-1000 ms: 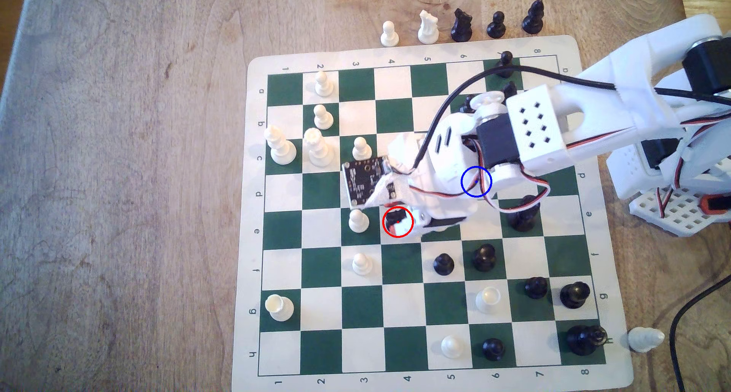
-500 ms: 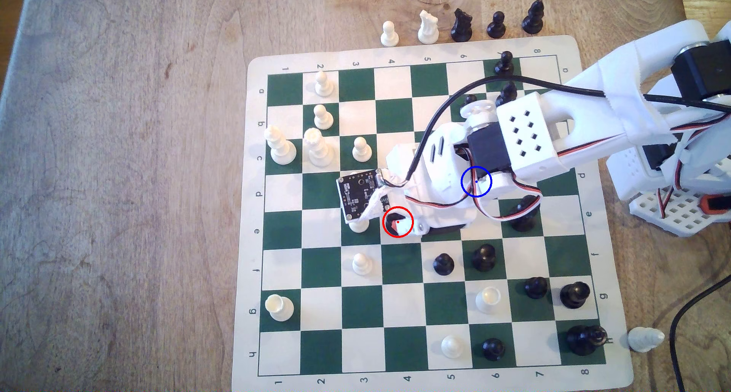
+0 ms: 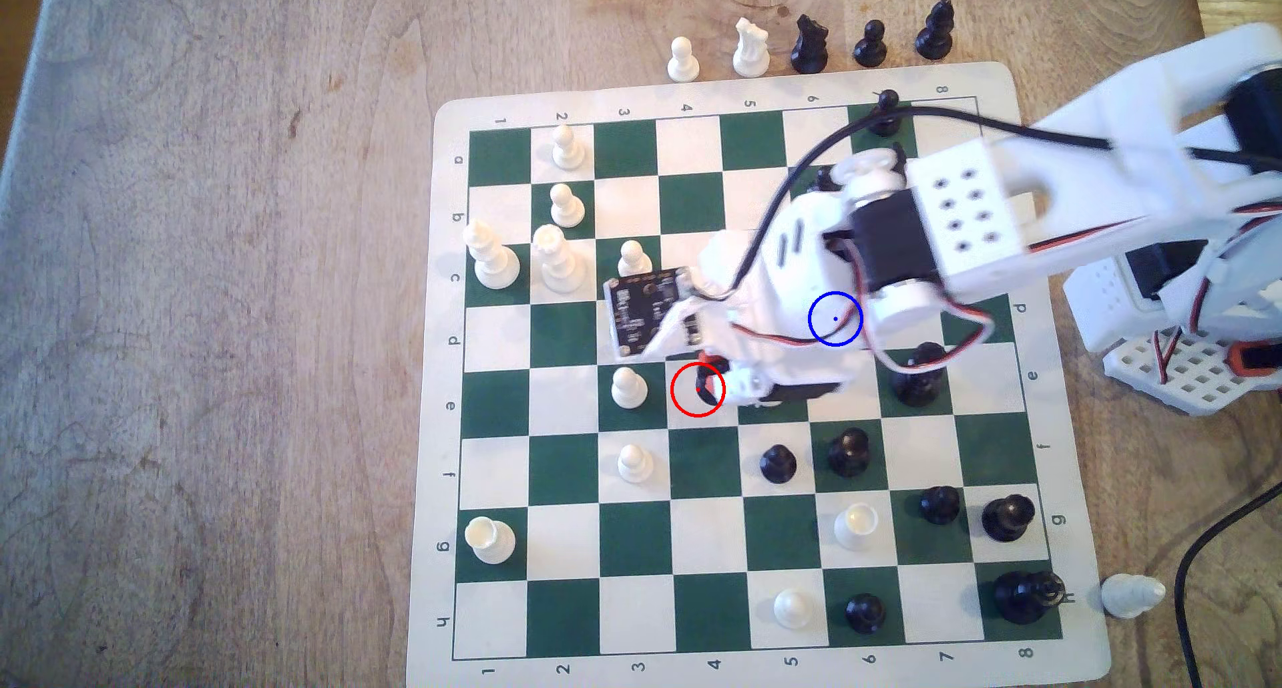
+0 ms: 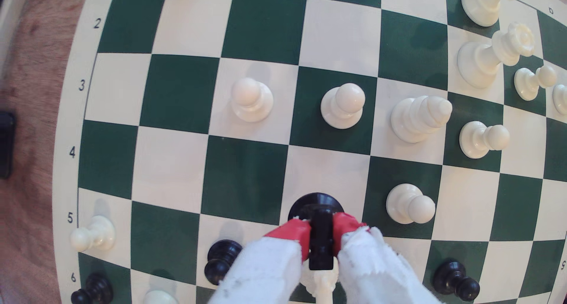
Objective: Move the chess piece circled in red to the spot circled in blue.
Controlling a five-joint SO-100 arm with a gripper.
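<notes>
Two red pads [image 4: 290, 235] pinch the knight [image 4: 320, 227] at its neck in the wrist view; I read the gripper [image 4: 320, 230] as clamped on the piece. The knight's round base shows below the tips, over a white square, and I judge it just lifted (cannot confirm clearance from this angle).

For the carry I want more height first: a white pawn [image 3: 628, 387] stands on the next square, and black pawns [image 3: 778, 463] sit near the likely path. Then swing toward the spot [image 3: 835, 319], keep the piece upright, lower straight down, release only once the base sits flat.

The exterior view gives me the red ring with the knight [image 3: 709, 383] at its edge in the gripper [image 3: 714, 379], and the blue ring, though the wrist housing covers the green square under it. The wrist view gives the grip itself, which the exterior view blurs.
</notes>
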